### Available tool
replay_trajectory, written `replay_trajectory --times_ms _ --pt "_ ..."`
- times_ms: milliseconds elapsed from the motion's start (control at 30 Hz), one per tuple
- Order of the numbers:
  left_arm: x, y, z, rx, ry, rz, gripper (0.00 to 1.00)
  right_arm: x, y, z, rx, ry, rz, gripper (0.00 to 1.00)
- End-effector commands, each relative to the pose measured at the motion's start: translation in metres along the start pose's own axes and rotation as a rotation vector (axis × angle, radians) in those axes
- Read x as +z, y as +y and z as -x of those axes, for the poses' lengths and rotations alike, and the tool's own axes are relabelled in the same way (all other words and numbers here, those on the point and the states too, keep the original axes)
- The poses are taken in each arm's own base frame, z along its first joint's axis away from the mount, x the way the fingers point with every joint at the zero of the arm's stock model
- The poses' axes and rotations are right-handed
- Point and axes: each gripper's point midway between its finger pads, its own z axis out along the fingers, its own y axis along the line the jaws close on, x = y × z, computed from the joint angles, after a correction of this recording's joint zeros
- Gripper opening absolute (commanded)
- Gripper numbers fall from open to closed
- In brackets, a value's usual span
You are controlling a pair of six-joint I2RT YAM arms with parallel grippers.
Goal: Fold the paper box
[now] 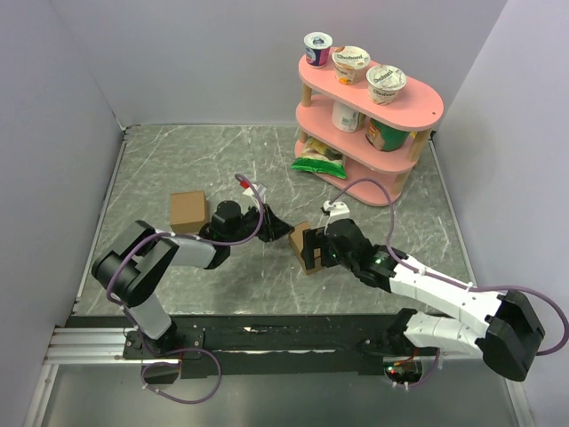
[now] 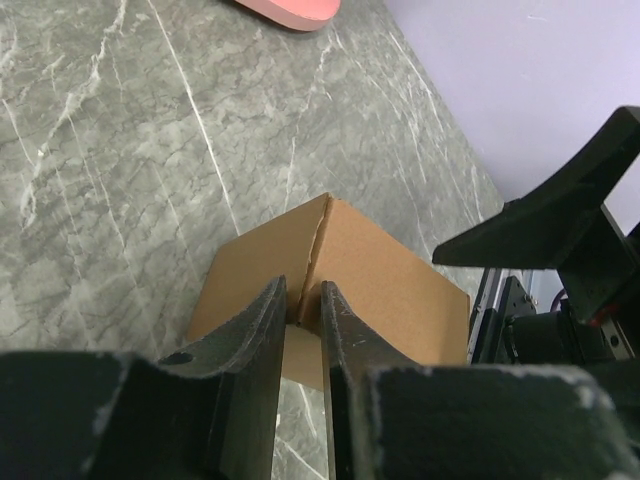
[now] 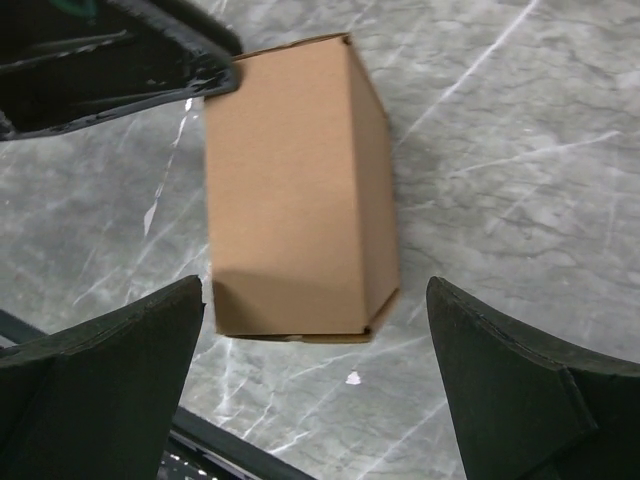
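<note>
The paper box (image 1: 300, 246) is a small brown carton standing on the marble table between both arms. In the left wrist view the paper box (image 2: 385, 285) shows a raised seam. My left gripper (image 2: 303, 303) is pinched on that cardboard edge with only a thin gap between its fingers. From above, the left gripper (image 1: 283, 229) reaches the carton's upper left corner. My right gripper (image 1: 313, 250) hovers at the carton's right side. The right wrist view has the paper box (image 3: 290, 190) lying just beyond my right gripper (image 3: 315, 375), whose jaws stand wide open and touch nothing.
A neat brown cardboard cube (image 1: 188, 210) sits to the left, behind the left arm. A pink three-level shelf (image 1: 418, 105) with yoghurt cups stands at the back right, and a green snack bag (image 1: 318, 162) lies at its foot. Grey walls close in the table.
</note>
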Motion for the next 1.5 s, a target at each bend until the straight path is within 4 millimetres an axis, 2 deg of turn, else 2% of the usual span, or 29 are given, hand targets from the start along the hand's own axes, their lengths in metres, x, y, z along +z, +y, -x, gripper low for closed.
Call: replay_trajectory --times_ms 0,133,233,300,467,533,733,900,1133,1267,1467 --pt "-0.011 0.024 -0.040 -0.025 0.110 0.096 0.24 0.006 0.004 -0.008 0.000 0.010 0.003 0.97" --pt "-0.013 0.026 -0.043 -0.028 0.112 0.101 0.24 0.011 -0.003 -0.024 -0.006 0.047 -0.029 0.93" --pt "-0.015 0.026 -0.044 -0.030 0.111 0.103 0.24 0.012 -0.004 -0.026 -0.026 0.048 -0.051 0.84" --pt "-0.015 0.026 -0.042 -0.025 0.101 0.103 0.24 0.011 -0.004 -0.020 -0.053 0.025 -0.085 0.79" --pt "-0.019 0.020 -0.036 -0.007 0.085 0.092 0.26 0.010 0.003 -0.008 -0.135 -0.035 -0.160 0.80" --pt "-0.021 0.017 -0.033 0.004 0.078 0.091 0.26 0.014 -0.003 -0.006 -0.159 -0.049 -0.211 0.83" --pt "-0.022 0.018 -0.034 0.017 0.082 0.092 0.30 0.018 -0.011 0.007 -0.281 -0.110 -0.297 0.83" --pt "-0.021 0.015 -0.030 0.029 0.077 0.085 0.31 0.018 0.001 0.024 -0.432 -0.202 -0.283 0.84" --pt "-0.021 0.015 -0.029 0.054 0.084 0.082 0.29 0.022 0.019 0.036 -0.574 -0.269 -0.191 0.95" --pt "-0.023 0.018 -0.031 0.071 0.083 0.091 0.29 0.028 0.032 0.027 -0.671 -0.221 -0.103 0.95" --pt "-0.033 0.035 -0.037 0.061 0.076 0.187 0.29 0.033 0.054 0.005 -0.664 -0.127 0.042 0.89"
